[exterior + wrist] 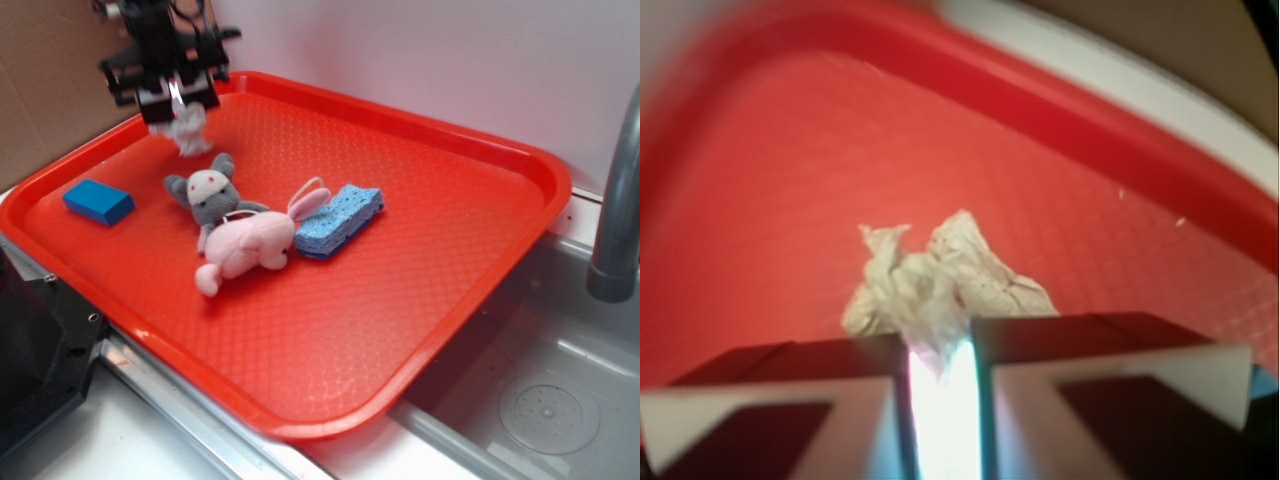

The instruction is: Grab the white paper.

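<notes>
Far left on the red tray (470, 130): blue block (99, 201). Above the tray's back-left corner, end effector (176, 100) nearly closed, pinching the white paper (189, 129), which hangs under it, seemingly clear of the tray floor. Wrist view confirms paper (940, 285) wedged in a narrow slit between the fingers. Rightward: grey plush toy (208, 190), pink bunny (250, 243), blue sponge (339, 219). Grasp looks made; next move calls for a steady lift, grip kept tight
</notes>
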Controlling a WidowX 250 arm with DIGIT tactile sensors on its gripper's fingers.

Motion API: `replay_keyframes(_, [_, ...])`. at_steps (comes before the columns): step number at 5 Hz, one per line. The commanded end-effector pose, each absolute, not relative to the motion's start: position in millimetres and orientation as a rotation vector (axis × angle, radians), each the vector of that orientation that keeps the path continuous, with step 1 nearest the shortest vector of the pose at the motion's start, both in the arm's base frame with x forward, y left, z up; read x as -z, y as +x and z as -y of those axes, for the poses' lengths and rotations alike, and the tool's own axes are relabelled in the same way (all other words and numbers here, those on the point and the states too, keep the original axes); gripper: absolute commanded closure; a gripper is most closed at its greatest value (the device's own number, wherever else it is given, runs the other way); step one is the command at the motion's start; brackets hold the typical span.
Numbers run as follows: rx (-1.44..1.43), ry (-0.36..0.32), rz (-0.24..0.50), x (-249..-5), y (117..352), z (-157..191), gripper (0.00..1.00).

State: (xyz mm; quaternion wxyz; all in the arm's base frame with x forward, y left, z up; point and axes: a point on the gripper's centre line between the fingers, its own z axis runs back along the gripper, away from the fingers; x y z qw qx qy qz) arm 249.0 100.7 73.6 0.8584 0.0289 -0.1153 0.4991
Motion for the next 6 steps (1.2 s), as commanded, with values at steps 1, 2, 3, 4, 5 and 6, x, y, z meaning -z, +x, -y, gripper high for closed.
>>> replay_keyframes(1, [-0.822, -0.103, 0.205, -148.7, 240.4, -75.3, 1.00])
replay_keyframes(2, [-0.580, -0.104, 0.091, -182.0, 225.9, -43.9, 1.00])
replay_keyframes(3, [-0.330, -0.064, 0.048, -198.8, 212.5, -21.5, 1.00])
replay_keyframes(4, [-0.224, -0.052, 0.068, -208.5, 195.9, -7.9, 1.00])
replay_keyframes(5, [-0.192, -0.057, 0.074, -214.0, 183.8, 0.7, 1.00])
replay_keyframes(6, [-0.265, -0.067, 0.059, -210.6, 187.2, -8.8, 1.00])
